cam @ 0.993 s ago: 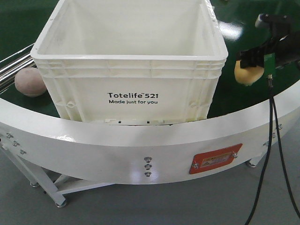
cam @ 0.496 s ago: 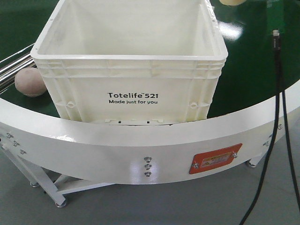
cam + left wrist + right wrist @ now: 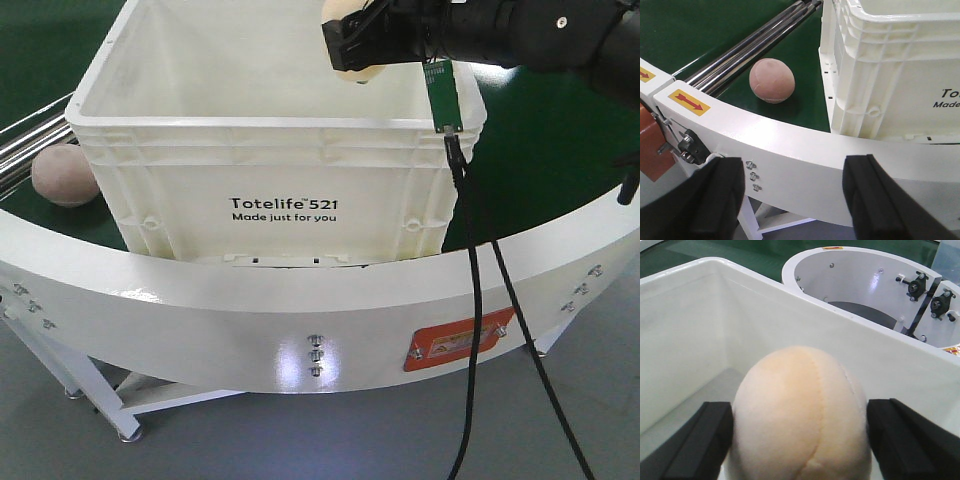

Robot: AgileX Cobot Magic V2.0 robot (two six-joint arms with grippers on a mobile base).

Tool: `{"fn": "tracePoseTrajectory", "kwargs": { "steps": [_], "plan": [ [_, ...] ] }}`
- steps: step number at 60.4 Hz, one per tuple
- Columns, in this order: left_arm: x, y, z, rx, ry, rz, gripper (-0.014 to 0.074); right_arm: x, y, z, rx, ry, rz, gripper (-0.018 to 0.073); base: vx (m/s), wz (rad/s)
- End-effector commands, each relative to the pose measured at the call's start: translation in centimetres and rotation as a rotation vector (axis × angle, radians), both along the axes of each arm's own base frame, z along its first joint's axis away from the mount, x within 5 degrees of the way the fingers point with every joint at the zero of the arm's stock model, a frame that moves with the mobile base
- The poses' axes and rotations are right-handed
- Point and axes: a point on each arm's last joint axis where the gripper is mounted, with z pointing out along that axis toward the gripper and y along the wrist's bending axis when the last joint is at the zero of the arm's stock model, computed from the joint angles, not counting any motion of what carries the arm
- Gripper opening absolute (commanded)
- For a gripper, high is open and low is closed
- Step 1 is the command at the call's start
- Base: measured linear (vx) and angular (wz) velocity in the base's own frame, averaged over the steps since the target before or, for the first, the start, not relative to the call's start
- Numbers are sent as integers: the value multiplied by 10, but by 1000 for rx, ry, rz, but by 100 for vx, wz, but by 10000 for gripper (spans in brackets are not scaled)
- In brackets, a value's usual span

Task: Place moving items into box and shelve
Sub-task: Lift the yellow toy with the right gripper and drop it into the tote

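Green conveyor surface [image 3: 545, 150]. Right pincer [image 3: 802, 437] is closed on the sides of a yellow plush ball [image 3: 800, 390], held over the cream box [image 3: 270, 128]. It looks light and squashy, best gripped across the middle. Left pincer [image 3: 795, 200] is wide open and empty, near the pink plush ball [image 3: 772, 80] beside the box.

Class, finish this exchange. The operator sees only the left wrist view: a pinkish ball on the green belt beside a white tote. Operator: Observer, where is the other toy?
Observer: The pale yellow plush ball is clamped between the right gripper's jaws.
Operator: Over the tote?
Observer: Yes, the front view shows it above the Totelife tote's open top, toward the right.
Operator: Any snag risk?
Observer: Possibly. A black cable hangs from the right arm across the tote's front right corner.
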Motion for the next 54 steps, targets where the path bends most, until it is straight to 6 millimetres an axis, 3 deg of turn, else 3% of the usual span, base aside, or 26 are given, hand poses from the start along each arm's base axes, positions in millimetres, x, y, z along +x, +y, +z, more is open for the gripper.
{"fn": "tracePoseTrajectory", "kwargs": {
  "steps": [1, 12, 25, 31, 40, 54],
  "plan": [
    [4, 0, 15, -14, -97, 3, 538, -9, -9, 41, 86, -144, -38, 710, 0, 0],
    [4, 0, 15, -11, -95, 3, 580, -27, -16, 62, 96, -170, -23, 718, 0, 0],
    [21, 2, 20, 36, 21, 24, 720, -73, -31, 93, 116, -98, 25, 666, 0, 0],
    [46, 3, 17, 63, 125, 27, 723, -96, -44, 105, 138, -44, -21, 648, 0, 0],
    [95, 7, 11, 163, 266, 43, 716, -116, -63, 104, 89, -43, -111, 628, 0, 0],
    [183, 30, -8, 182, 477, 92, 706, -126, -72, 93, 19, -45, -139, 581, 0, 0]
  ]
}}
